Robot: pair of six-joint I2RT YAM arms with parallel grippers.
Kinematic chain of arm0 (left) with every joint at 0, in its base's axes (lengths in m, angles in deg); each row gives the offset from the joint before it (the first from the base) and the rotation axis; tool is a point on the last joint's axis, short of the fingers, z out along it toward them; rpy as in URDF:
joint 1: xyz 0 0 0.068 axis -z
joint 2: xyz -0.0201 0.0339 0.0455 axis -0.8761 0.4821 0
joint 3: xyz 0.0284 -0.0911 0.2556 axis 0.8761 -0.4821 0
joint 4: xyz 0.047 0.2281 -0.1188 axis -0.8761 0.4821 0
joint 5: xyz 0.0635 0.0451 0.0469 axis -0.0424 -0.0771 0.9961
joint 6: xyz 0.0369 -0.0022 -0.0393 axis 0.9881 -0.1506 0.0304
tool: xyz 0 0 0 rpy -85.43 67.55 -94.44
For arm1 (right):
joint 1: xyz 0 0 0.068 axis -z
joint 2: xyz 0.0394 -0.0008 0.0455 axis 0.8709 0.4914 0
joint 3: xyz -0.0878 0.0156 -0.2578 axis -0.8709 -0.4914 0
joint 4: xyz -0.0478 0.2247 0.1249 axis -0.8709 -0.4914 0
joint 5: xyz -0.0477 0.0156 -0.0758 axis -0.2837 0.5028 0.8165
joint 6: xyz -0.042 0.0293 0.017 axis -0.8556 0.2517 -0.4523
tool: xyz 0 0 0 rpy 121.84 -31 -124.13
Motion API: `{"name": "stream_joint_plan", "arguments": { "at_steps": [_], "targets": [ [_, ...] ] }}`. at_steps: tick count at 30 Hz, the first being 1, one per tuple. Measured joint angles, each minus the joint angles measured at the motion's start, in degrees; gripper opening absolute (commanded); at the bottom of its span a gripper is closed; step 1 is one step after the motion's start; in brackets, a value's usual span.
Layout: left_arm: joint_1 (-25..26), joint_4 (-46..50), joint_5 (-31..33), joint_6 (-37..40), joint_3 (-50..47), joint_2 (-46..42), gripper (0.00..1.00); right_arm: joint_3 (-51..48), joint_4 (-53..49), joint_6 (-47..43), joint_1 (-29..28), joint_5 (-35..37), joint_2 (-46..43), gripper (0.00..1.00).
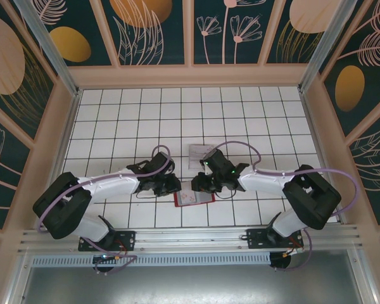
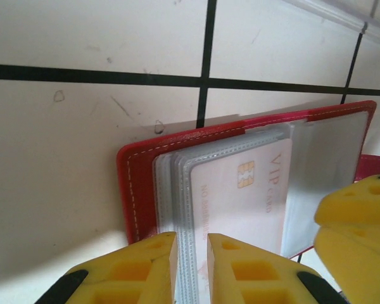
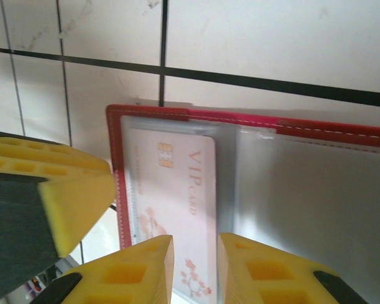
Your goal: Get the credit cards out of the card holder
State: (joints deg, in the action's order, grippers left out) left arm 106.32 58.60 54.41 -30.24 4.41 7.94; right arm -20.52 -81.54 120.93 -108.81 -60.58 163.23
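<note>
Here the card holder (image 1: 193,199) lies open on the white gridded desk (image 1: 145,114), near the front edge and midway between the two arms, with a clear tray (image 1: 199,152) just beyond it. The left gripper (image 1: 172,185) meets it from the left side and the right gripper (image 1: 199,183) from the right, so the two nearly touch above it.

From the left wrist, the red cover (image 2: 136,190) and a fan of clear sleeves show just past the left gripper (image 2: 191,237). It is narrow, not yet closed on the sleeves' edge, which runs into the slit between the yellow fingers. A pale credit card (image 2: 240,202) sits in the top sleeve, and a finger (image 2: 354,215) of the other gripper is close at the right.

From the right wrist, the same credit card (image 3: 177,190) lies inside the card holder (image 3: 152,113), its near end in the gap of the right gripper (image 3: 195,239). That gripper is narrow, but I cannot tell whether it pinches the card.

Each arm has its elbow out to its own side and its forearm reaching inward, with the wrist tipped down.
</note>
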Motion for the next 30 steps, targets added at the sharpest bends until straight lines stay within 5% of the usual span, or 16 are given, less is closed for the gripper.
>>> {"name": "stream_joint_plan", "arguments": {
  "at_steps": [30],
  "targets": [
    [0.0, -2.8, -0.7, -0.4, -1.4, 1.7, 0.22, -3.0, 4.9, -0.2, 1.4, -3.7, 1.0, 0.22]
  ]
}}
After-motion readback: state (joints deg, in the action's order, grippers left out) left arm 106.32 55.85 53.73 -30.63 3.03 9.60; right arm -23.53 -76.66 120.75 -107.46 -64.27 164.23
